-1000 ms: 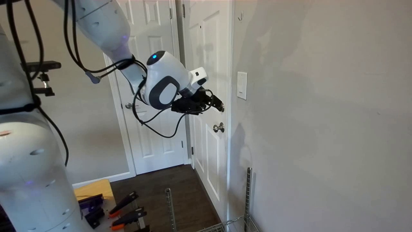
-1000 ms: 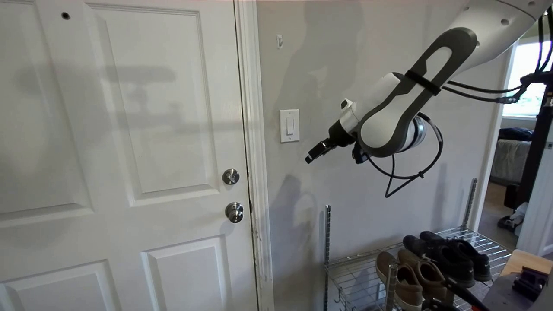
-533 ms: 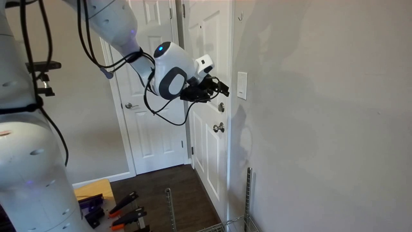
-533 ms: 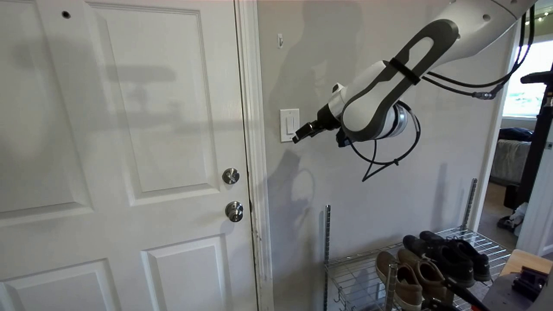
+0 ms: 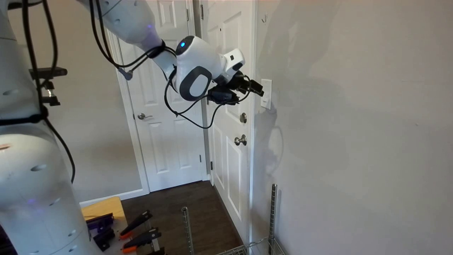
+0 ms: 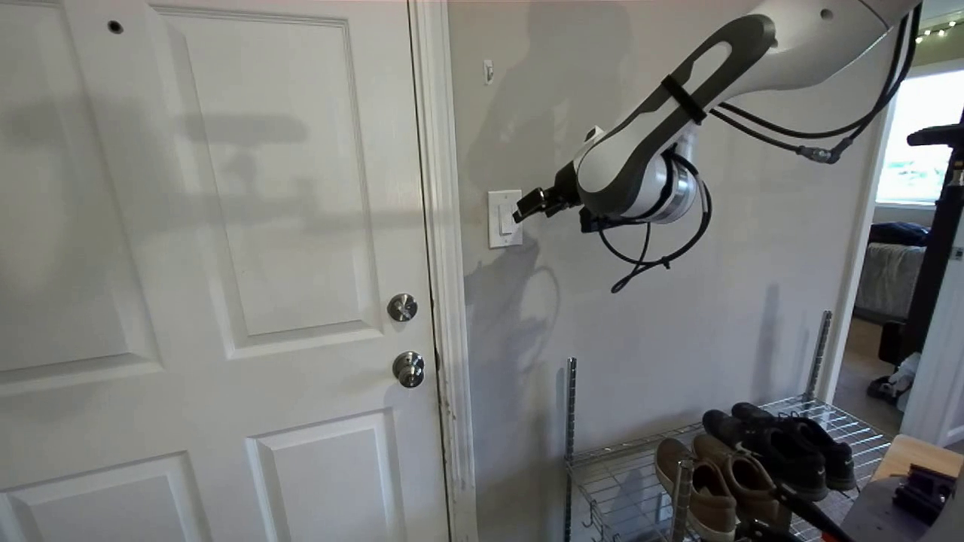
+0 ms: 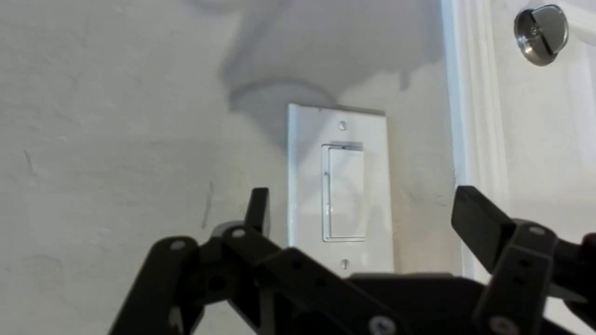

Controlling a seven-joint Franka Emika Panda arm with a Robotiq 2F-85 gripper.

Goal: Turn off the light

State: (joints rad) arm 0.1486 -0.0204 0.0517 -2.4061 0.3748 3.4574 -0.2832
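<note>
A white light switch plate with a tall rocker is on the grey wall. The rocker [image 7: 347, 193] shows whole between the fingers in the wrist view, which looks upside down. The plate [image 7: 307, 195] has its lower picture edge close to the gripper body. In both exterior views the plate shows too [image 5: 268, 99] [image 6: 495, 226]. My gripper [image 7: 362, 190] is open and empty, its two black fingers spread wider than the plate. In both exterior views its fingertips [image 5: 262, 91] [image 6: 520, 214] overlap the plate's edge. I cannot tell whether they touch it.
A white door [image 6: 286, 226] with a deadbolt [image 6: 402, 307] and a knob [image 6: 408, 369] stands beside the switch. A wire rack [image 6: 602, 482] with shoes [image 6: 791, 452] stands below along the wall. A small hook [image 6: 488, 71] is above the switch.
The arm has risen and moved toward the switch plate. The fingertips have gone from below and away from the plate to level with its rocker. The gripper's shadow has shifted on the wall.
</note>
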